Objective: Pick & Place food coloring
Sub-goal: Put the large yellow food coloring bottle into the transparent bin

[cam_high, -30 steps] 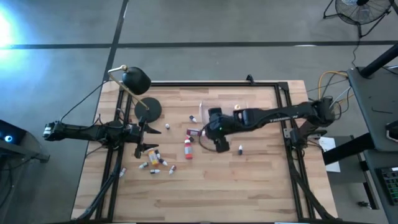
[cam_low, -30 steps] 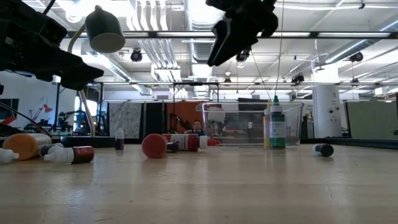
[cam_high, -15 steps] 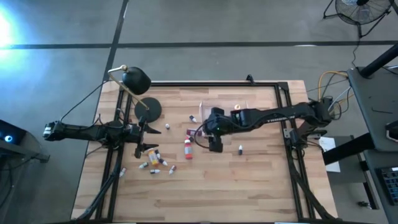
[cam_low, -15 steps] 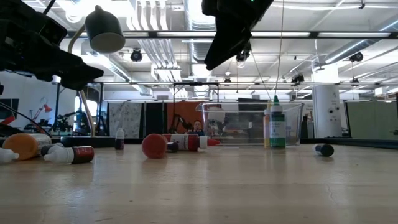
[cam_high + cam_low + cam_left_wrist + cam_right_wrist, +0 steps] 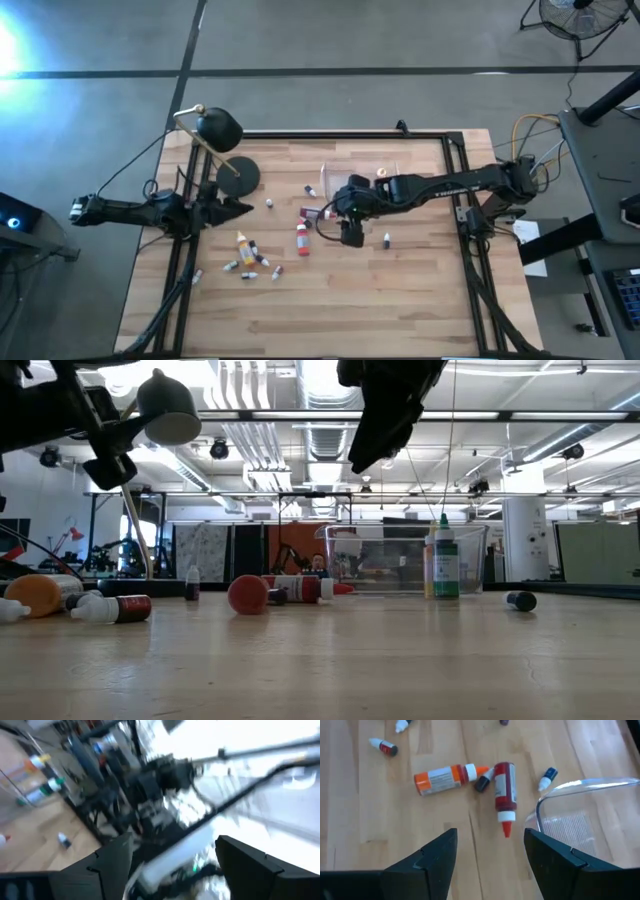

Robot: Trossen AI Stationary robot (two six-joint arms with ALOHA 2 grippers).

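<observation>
From where I stand, the right gripper hangs above the middle of the table with its jaws spread and nothing between them. The nearest food coloring, an orange bottle and a red bottle, lies flat on the wood just beyond its fingertips, at about nine o'clock from it in the high view, with a small dark-capped bottle touching between them. The clear tub sits close at its twelve o'clock, and one loose little bottle lies at its three o'clock. The left gripper is rising and turning at the table's nine o'clock side beside the lamp base, released and empty, while a scatter of small bottles lies at its five o'clock. Its wrist view is smeared by motion and tells me almost nothing. The tub's far wall is cut off in the right wrist view. The table's six o'clock half is open wood, bounded by a black frame.
</observation>
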